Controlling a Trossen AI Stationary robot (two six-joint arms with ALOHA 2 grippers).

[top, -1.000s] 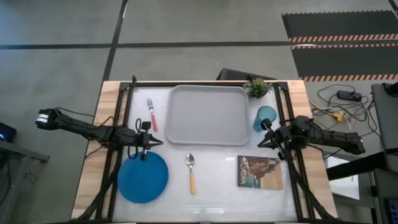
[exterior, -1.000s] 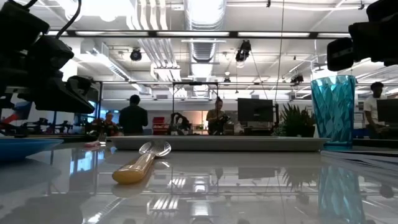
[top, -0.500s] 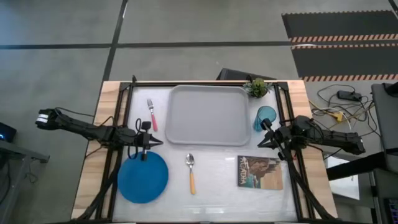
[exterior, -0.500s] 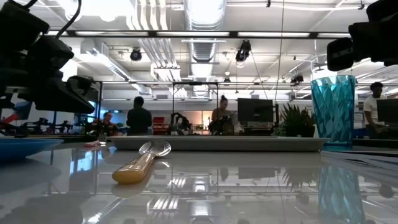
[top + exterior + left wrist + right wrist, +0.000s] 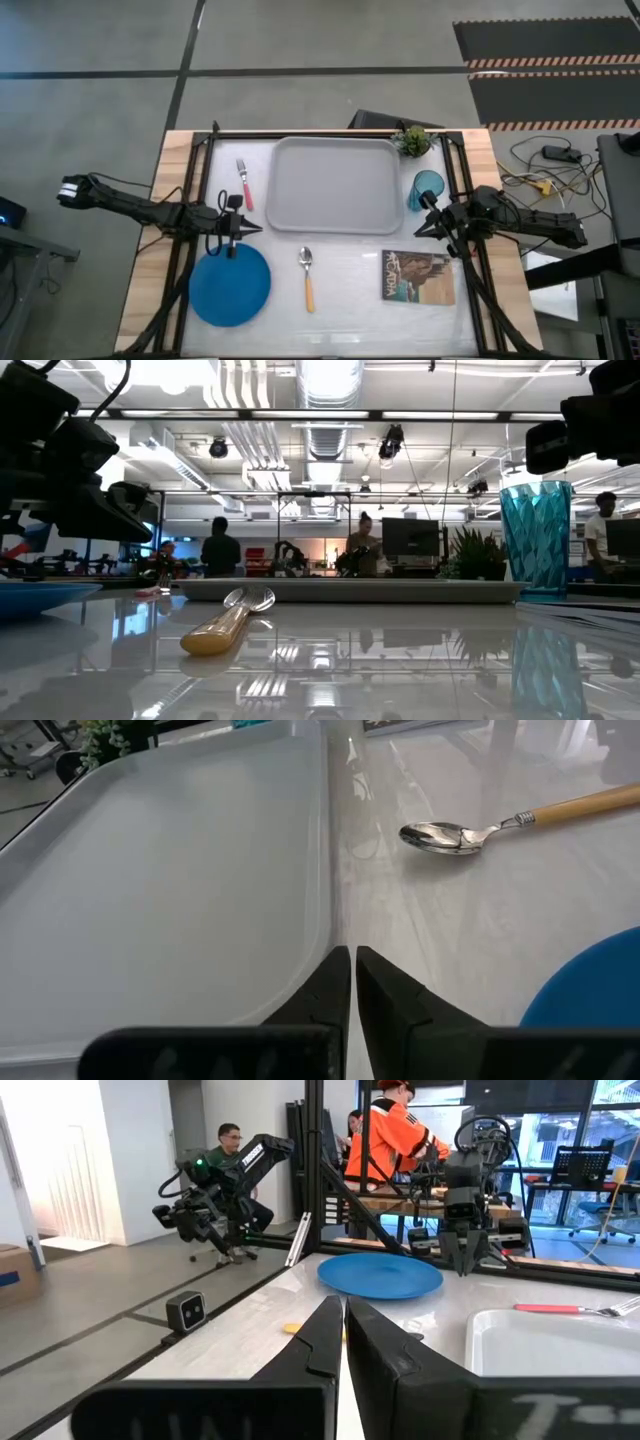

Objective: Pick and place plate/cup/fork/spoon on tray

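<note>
- Both sets of jaws are pressed together on nothing: the left gripper (image 5: 234, 240) hangs above the blue plate's 12 o'clock rim, and the right gripper (image 5: 421, 228) sits at 6 o'clock of the cup.
- Centre of the glossy white table (image 5: 350, 285) at the far side lies the large light-grey rectangular tray (image 5: 337, 185), smooth, with rounded corners and a raised rim, and bare.
- At 9 o'clock of the tray lies the small metal fork with a pink-red handle (image 5: 243, 183); at 7 o'clock of it, the round flat solid-blue plate (image 5: 230, 286).
- At 6 o'clock of the tray lies the small metal spoon with an orange-yellow handle (image 5: 307, 275), bowl toward the tray.
- At 3 o'clock of the tray stands the translucent teal-blue ribbed tumbler (image 5: 427, 186), upright; beyond it is a small green potted plant (image 5: 411, 140), and at 5 o'clock of the tray a brown picture-covered book (image 5: 416, 276).
- Only the low view shows the tumbler's (image 5: 535, 537) faceted ribs and the table's mirror sheen; the left wrist view shows the spoon's (image 5: 500, 823) polished bowl close up.
- Only the right wrist view shows a person in an orange jacket (image 5: 392, 1138) behind the table.
</note>
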